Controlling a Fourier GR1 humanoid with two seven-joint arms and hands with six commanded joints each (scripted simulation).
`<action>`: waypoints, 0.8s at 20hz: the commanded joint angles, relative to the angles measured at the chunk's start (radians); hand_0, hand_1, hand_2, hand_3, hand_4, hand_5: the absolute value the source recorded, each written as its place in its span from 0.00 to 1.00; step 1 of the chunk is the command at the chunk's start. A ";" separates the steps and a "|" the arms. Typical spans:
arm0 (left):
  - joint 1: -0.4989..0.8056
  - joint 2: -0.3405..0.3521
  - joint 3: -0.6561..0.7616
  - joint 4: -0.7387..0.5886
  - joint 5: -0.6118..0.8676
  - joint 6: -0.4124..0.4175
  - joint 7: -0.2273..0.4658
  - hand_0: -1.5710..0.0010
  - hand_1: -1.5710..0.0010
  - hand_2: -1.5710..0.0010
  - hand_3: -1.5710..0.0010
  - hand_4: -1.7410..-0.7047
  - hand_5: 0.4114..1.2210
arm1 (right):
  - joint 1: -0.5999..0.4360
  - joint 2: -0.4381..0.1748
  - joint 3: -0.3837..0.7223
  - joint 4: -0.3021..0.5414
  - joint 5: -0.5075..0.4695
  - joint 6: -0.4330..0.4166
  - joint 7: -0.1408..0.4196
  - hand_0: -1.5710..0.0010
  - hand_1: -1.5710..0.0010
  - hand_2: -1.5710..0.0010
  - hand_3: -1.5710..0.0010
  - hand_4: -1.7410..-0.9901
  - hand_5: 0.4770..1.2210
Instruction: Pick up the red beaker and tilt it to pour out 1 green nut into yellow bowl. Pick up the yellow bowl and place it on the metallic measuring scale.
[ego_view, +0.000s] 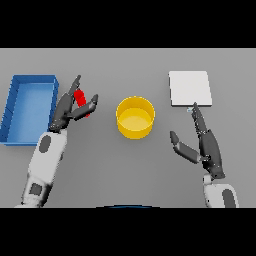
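Note:
The red beaker (80, 98) stands on the grey table left of centre, mostly hidden between the thumb and fingers of my left hand (66, 111). The fingers look straight on either side of it, not curled round it. The yellow bowl (135, 117) sits at the table's middle, open side up; I see no nut inside it. The metallic measuring scale (189, 88) is a pale square plate at the back right. My right hand (207, 145) is open, fingers pointing toward the scale's front edge, thumb spread toward the bowl.
A blue open bin (15, 107) lies at the far left, close beside my left arm. Bare grey table lies between the bowl and each hand.

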 joint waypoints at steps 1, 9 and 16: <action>-0.005 0.000 0.006 0.013 0.007 -0.005 -0.015 1.00 1.00 1.00 1.00 0.50 0.34 | 0.009 -0.005 -0.003 -0.005 -0.010 0.009 0.001 1.00 1.00 1.00 1.00 0.66 0.22; -0.089 -0.058 0.092 0.188 0.064 0.040 -0.162 0.76 0.74 0.71 0.67 0.32 0.57 | -0.017 -0.004 -0.011 -0.004 -0.009 -0.003 0.027 1.00 1.00 1.00 1.00 0.67 0.23; -0.122 -0.055 0.062 0.237 0.001 0.106 -0.181 0.17 0.16 0.15 0.21 0.14 0.91 | -0.004 -0.009 -0.017 -0.017 -0.033 0.013 0.017 1.00 1.00 1.00 1.00 0.65 0.23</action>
